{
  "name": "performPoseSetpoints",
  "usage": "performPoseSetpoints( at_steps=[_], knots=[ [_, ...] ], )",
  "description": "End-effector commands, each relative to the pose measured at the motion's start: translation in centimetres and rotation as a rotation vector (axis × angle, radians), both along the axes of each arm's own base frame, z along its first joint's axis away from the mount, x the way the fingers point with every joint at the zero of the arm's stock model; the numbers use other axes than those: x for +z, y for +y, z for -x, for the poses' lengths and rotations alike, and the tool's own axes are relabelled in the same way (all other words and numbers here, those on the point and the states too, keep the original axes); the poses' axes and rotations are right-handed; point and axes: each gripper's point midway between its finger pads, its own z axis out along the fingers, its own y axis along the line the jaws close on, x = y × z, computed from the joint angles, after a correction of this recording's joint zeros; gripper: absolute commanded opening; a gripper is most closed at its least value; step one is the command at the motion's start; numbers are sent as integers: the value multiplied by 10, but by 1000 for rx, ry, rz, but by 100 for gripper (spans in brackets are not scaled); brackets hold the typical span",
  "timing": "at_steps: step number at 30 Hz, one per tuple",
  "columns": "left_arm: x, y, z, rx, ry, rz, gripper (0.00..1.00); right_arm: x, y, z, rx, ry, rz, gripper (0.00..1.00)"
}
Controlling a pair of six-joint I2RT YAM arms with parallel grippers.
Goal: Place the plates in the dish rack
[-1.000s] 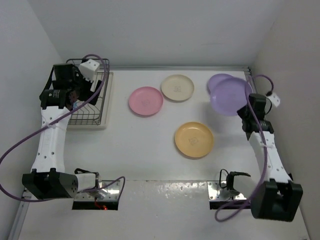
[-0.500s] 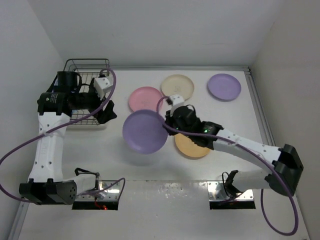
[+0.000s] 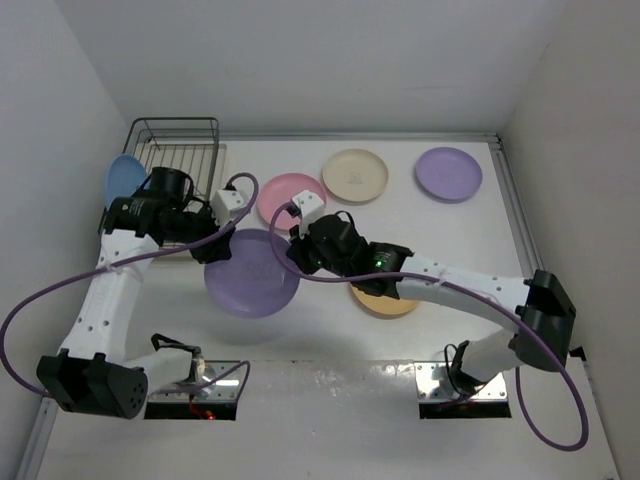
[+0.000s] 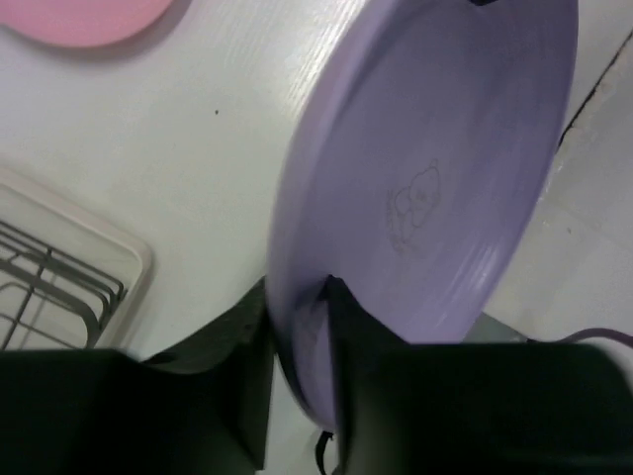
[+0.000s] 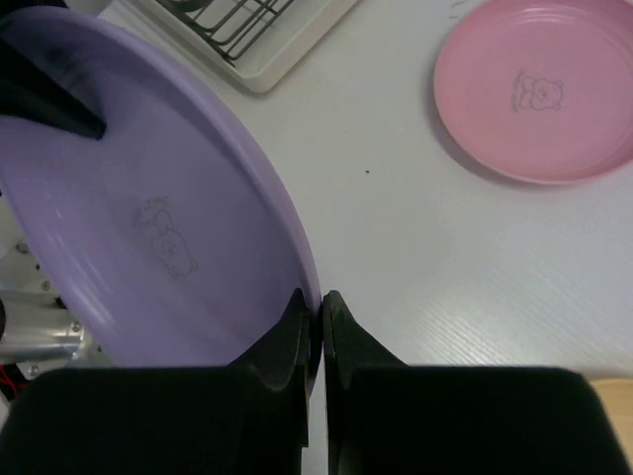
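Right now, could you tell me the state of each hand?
Left hand: straddling the lifted purple plate at its rim; grip cannot be told.
Right hand: closed on the same plate's rim.

The left arm (image 3: 105,290) hung over the rack's (image 3: 176,121) near end; its far end stood open from above. A blue plate (image 3: 122,182) stood at the rack's left edge. Right of the rack, the held plate (image 3: 250,285) and right arm (image 3: 450,278) barred the way; the pink plate (image 3: 291,196) lay near.
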Motion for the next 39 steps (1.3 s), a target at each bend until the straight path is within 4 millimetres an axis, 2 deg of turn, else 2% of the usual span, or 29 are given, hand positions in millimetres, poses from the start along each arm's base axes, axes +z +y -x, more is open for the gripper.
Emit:
performPoseSetpoints(
  at_steps=[1, 2, 3, 4, 8, 9, 11, 13, 14, 15, 16, 17, 18, 19, 20, 21, 22, 23, 25, 26, 27, 28, 31, 32, 33, 34, 36, 39],
  knots=[
    [18, 5, -12, 53, -131, -13, 23, 42, 20, -2, 13, -81, -120, 0],
    [18, 5, -12, 53, -131, -13, 17, 41, 20, -1, 12, -81, -120, 0],
    [18, 5, -12, 54, -131, -13, 6, 41, 21, 0, 15, -80, -122, 0],
    [18, 7, -14, 71, -135, -15, 1, 40, 20, 0, 12, -75, -122, 0],
    [30, 26, -36, 240, -199, -53, 0, 36, 15, -4, -23, -71, -104, 2],
    [32, 33, -41, 284, -214, -63, 0, 34, 16, -5, -25, -71, -99, 32],
    [43, 44, -53, 382, -254, -66, 0, 24, 5, -13, -57, -50, -47, 73],
    [54, 64, -68, 501, -286, -118, 0, 25, -3, -19, -78, -53, -25, 97],
    [63, 79, -76, 599, -306, -115, 0, 22, -16, -29, -118, -54, -7, 100],
    [85, 101, -82, 705, -368, -154, 0, 26, -23, -34, -136, -61, -7, 100],
    [92, 114, -86, 776, -379, -177, 0, 27, -34, -40, -171, -66, -1, 100],
    [103, 134, -88, 874, -407, -189, 0, 23, -55, -54, -235, -59, 26, 100],
    [123, 156, -89, 966, -464, -242, 0, 30, -65, -59, -263, -65, 22, 100],
    [128, 169, -89, 1032, -480, -263, 0, 29, -82, -69, -314, -68, 39, 100],
    [132, 185, -90, 1095, -504, -292, 0, 35, -93, -69, -333, -80, 37, 100],
    [132, 196, -92, 1138, -509, -326, 0, 28, -116, -80, -405, -90, 70, 100],
    [139, 208, -90, 1199, -533, -372, 0, 17, -127, -79, -429, -86, 97, 100],
    [140, 218, -95, 1241, -540, -384, 0, 26, -139, -81, -465, -114, 82, 100],
    [144, 234, -97, 1322, -553, -427, 0, 11, -152, -81, -488, -109, 88, 100],
    [147, 242, -98, 1358, -562, -449, 0, 16, -156, -79, -493, -116, 69, 100],
    [138, 249, -108, 1384, -546, -476, 0, 12, -160, -81, -500, -106, 68, 100],
    [139, 257, -109, 1420, -548, -505, 0, 12, -162, -82, -504, -103, 62, 100],
    [137, 263, -125, 1414, -583, -522, 0, 4, -174, -88, -556, -79, 48, 100],
    [124, 264, -131, 1399, -567, -543, 0, 1, -179, -89, -572, -73, 51, 100],
    [130, 266, -138, 1419, -621, -539, 0, 0, -180, -89, -591, -61, 39, 100],
    [129, 267, -141, 1421, -632, -569, 0, -1, -189, -91, -623, -54, 49, 100],
    [134, 275, -147, 1461, -672, -599, 0, 3, -193, -91, -631, -55, 48, 100],
    [128, 283, -154, 1500, -676, -643, 0, 7, -206, -92, -666, -67, 65, 100]
  ],
)
